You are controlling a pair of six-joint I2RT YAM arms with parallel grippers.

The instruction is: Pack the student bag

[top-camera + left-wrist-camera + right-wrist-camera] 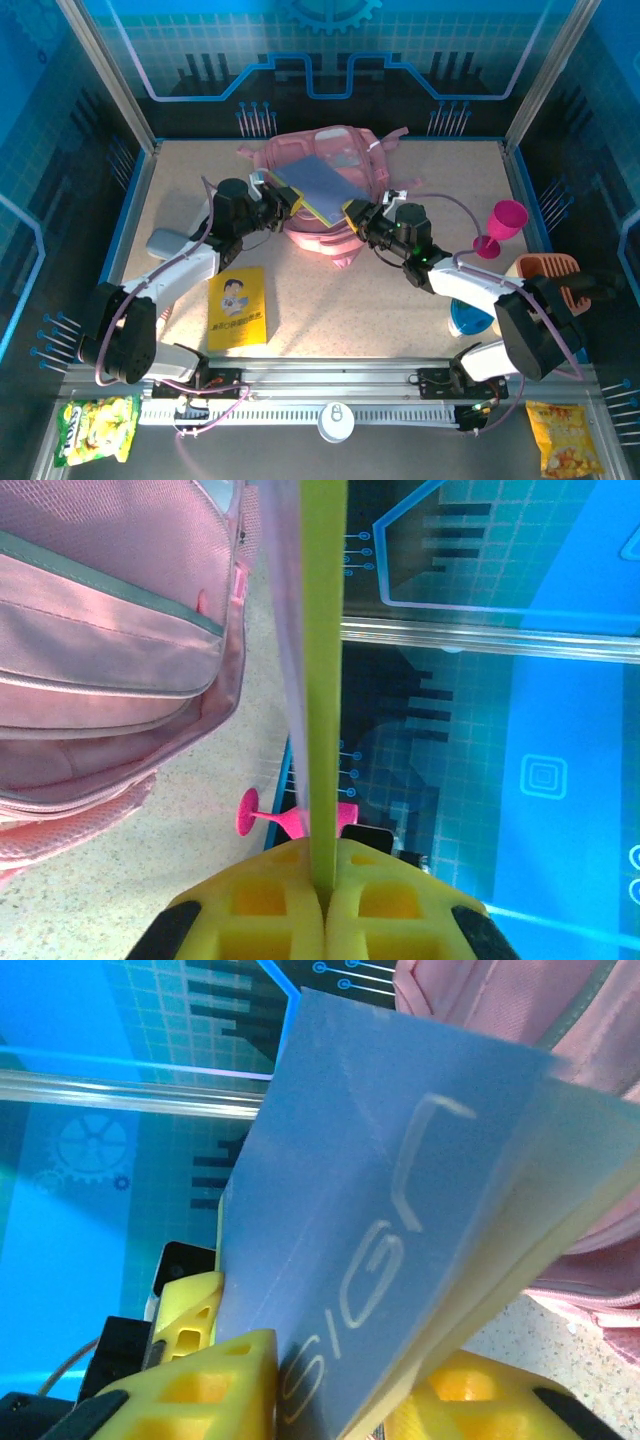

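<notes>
The student bag (335, 150) is a soft pink backpack lying at the back middle of the table. A blue-covered book (318, 182) with a yellow-edged underside hangs over the bag, held at its left end. My left gripper (287, 203) is shut on its left corner; in the left wrist view the yellow fingers (260, 900) pinch the book's thin edge (322, 680), with the bag (100, 630) to the left. My right gripper (356, 213) is closing on the right corner; the book's cover (380, 1210) runs between its fingers (215, 1380), and the bag (560, 1010) lies beyond.
A yellow booklet (237, 308) lies near the front left and a grey-blue pouch (170, 243) at the left. A magenta goblet (500, 228), an orange holder (545, 268) and a blue-white object (468, 318) stand at the right. Snack bags (95, 425) (565, 435) lie beyond the front rail.
</notes>
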